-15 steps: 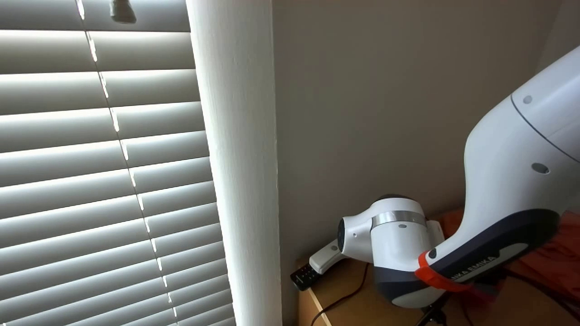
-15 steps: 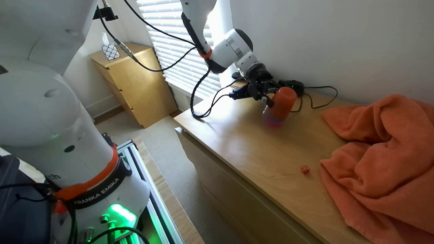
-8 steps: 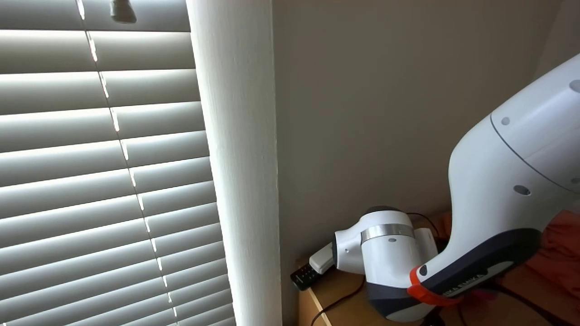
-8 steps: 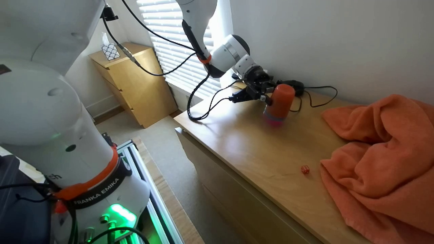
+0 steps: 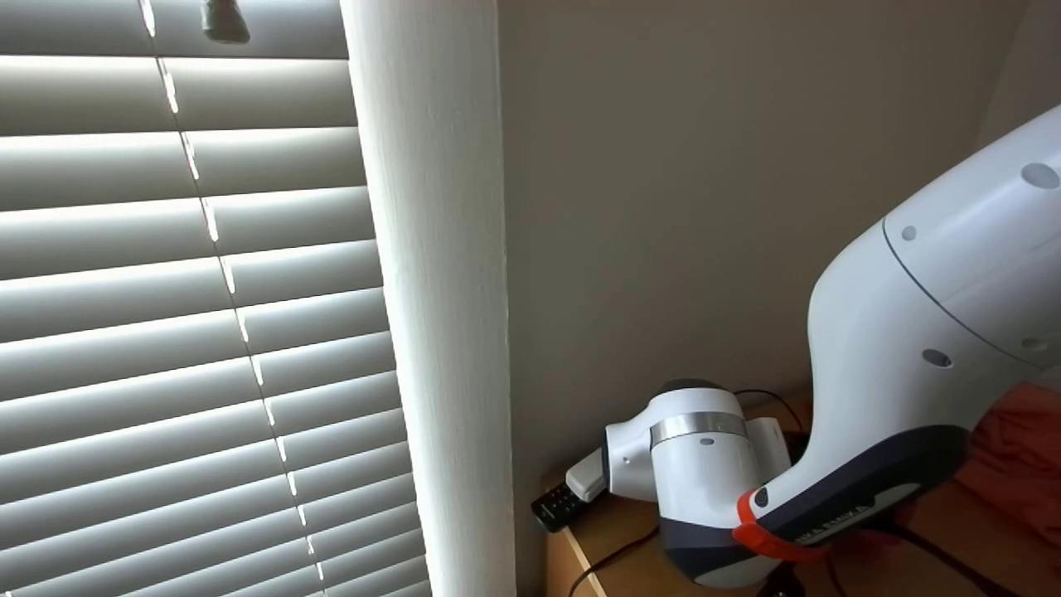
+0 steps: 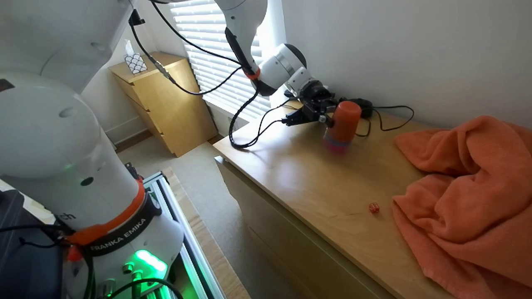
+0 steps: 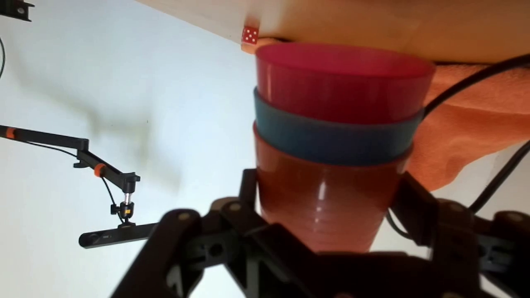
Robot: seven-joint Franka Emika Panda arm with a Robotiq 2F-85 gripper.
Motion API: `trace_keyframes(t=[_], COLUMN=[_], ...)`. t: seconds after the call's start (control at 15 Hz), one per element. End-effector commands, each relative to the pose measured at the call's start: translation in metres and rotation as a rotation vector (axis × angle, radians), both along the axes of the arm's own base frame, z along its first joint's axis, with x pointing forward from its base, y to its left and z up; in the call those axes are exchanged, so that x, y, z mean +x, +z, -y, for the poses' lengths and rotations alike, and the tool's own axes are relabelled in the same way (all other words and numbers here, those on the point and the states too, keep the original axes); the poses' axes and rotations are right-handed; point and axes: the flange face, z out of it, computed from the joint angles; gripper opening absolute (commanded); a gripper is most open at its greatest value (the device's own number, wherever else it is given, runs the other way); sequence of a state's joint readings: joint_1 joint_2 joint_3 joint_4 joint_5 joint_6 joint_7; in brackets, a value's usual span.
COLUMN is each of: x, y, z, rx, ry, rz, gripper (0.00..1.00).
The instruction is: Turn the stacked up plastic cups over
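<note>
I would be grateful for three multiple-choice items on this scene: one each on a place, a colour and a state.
1. Where is the red die relative to the orange towel?
A) atop B) beside C) under
2. What colour is the middle cup?
A) pink B) orange C) blue
3. How does the claw hold the cup stack?
A) mouths-down B) mouths-up C) sideways

1 B: wooden surface shows between them in an exterior view.
2 C: a blue band lies between pink cup and orange cup in the wrist view.
3 A: the orange cup's base points up in an exterior view.
</note>
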State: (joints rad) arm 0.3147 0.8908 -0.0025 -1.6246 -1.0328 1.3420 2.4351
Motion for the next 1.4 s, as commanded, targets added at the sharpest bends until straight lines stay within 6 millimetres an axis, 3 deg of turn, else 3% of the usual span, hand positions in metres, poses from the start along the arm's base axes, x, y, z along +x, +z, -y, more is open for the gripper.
trace_keyframes(t=[0.0, 0.13, 0.53, 1.2, 1.33], x=[0.003, 0.005, 0.011, 0.015, 0.016], y=[-0.008, -0.006, -0.007, -0.007, -0.007], z=[0.003, 0.010, 0.025, 0.030, 0.031], rx=[-0.015, -0.012, 0.000, 0.026, 0.029], ry=[-0.033, -0.069, -0.131, -0.184, -0.189], rz=[0.007, 0.017, 0.018, 0.025, 0.026], gripper=[0.59, 0.54, 0.54, 0.54, 0.75])
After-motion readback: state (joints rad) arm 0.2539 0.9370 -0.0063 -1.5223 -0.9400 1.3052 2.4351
